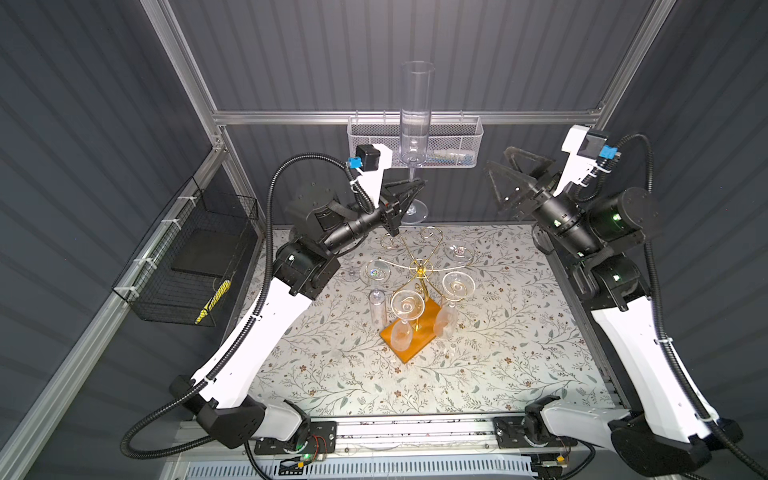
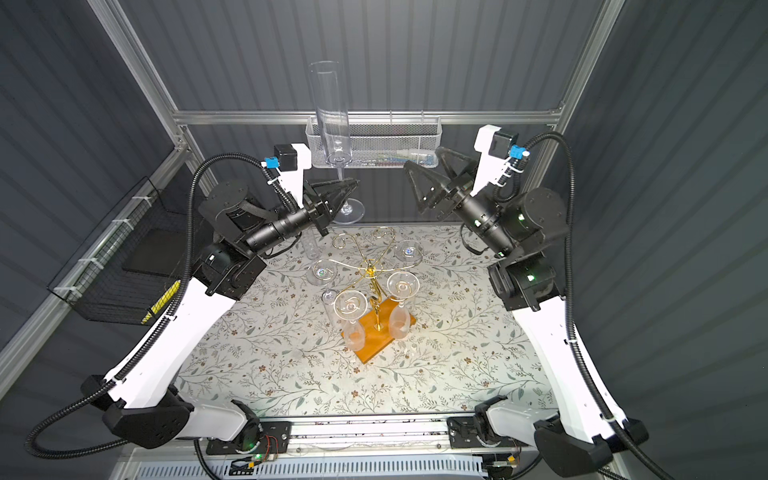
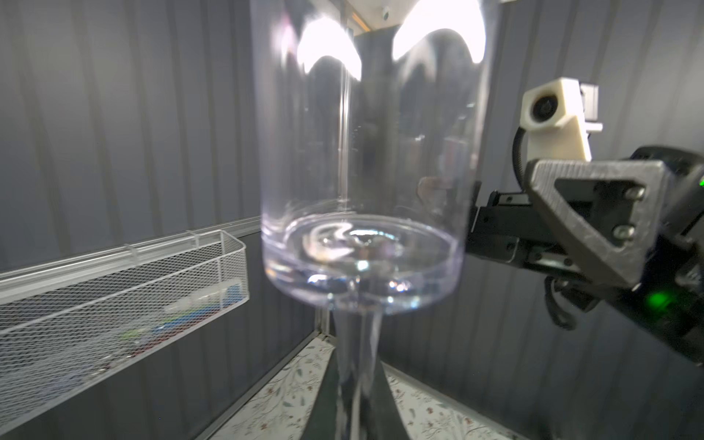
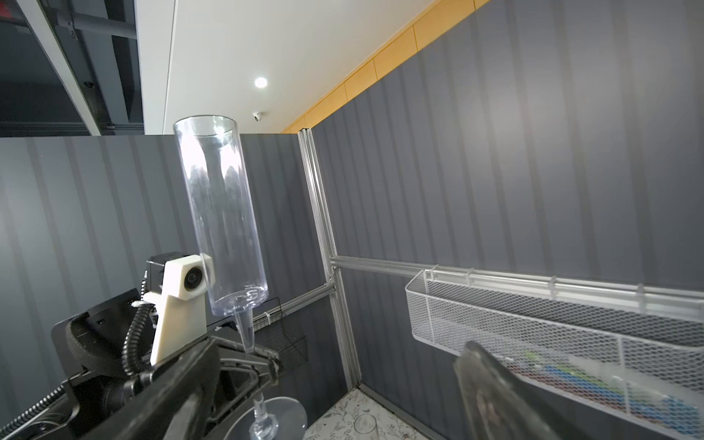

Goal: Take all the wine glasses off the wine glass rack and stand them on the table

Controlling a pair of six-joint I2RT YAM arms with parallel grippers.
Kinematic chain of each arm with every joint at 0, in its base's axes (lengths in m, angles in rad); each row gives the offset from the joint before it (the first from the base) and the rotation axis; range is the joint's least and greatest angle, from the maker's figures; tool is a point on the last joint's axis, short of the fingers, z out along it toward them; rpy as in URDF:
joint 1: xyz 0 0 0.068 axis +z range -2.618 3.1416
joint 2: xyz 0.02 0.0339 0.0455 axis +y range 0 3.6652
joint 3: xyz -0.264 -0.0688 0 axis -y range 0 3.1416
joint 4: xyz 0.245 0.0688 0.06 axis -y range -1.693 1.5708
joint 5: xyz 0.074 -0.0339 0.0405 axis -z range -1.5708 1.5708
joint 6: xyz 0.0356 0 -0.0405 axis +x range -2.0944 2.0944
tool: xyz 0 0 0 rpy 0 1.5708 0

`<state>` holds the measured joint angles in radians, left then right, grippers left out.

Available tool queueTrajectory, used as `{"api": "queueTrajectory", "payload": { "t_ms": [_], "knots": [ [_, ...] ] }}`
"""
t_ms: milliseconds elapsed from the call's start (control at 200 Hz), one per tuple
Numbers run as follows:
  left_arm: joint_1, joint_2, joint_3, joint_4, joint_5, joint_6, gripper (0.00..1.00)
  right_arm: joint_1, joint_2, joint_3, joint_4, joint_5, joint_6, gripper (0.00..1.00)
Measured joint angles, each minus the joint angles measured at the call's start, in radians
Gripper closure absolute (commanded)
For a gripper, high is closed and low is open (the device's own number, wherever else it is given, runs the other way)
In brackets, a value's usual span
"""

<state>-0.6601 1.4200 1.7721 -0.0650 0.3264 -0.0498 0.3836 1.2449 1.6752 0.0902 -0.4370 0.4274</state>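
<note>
starting on the left: your left gripper point(image 1: 419, 183) is clamped tight on the stem of the wine glass point(image 1: 415, 112), nipping it partway down, with the foot hanging just below the fingers. the glass is upright, tall straight-sided bowl on top, and it's held high over the back edge of the table point(image 1: 498, 353). that puts it above and behind the wine glass rack point(image 1: 411, 349), not touching it. in the middle, the rack stands on its orange base on the floral cloth, and other glasses point(image 1: 407, 305) hang upside down off the gold arms. over on the right, your right gripper point(image 1: 498, 159) is spread wide with nothing in it. it's up at about the same height, off to the side of the glass, in front of the white mesh basket point(image 1: 449, 141) on the back rail.
</note>
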Motion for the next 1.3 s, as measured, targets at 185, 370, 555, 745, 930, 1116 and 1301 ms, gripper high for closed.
{"api": "queueTrajectory", "payload": {
  "t_ms": [185, 370, 555, 745, 930, 1116, 1301],
  "knots": [
    [0.001, 0.031, -0.026, -0.026, -0.032, 0.160, 1.00, 0.022, 0.069, 0.040, -0.009, -0.074, 0.053, 0.01],
    [0.000, 0.062, -0.029, -0.035, -0.035, 0.235, 1.00, 0.082, 0.095, 0.042, -0.002, -0.094, 0.037, 0.01],
    [0.000, 0.065, -0.029, -0.048, -0.031, 0.303, 1.00, 0.114, 0.124, 0.062, 0.012, -0.077, 0.002, 0.01],
    [-0.010, 0.071, -0.029, -0.075, -0.027, 0.373, 1.00, 0.136, 0.145, 0.062, 0.077, -0.064, -0.033, 0.09],
    [-0.039, 0.082, -0.029, -0.111, -0.028, 0.440, 1.00, 0.146, 0.164, 0.062, 0.139, -0.043, -0.062, 0.24],
    [-0.048, 0.084, -0.028, -0.125, -0.032, 0.469, 1.00, 0.150, 0.181, 0.062, 0.182, -0.028, -0.069, 0.43],
    [-0.048, 0.084, -0.026, -0.126, -0.042, 0.485, 1.00, 0.151, 0.183, 0.053, 0.209, -0.005, -0.092, 0.51]
  ]
}}
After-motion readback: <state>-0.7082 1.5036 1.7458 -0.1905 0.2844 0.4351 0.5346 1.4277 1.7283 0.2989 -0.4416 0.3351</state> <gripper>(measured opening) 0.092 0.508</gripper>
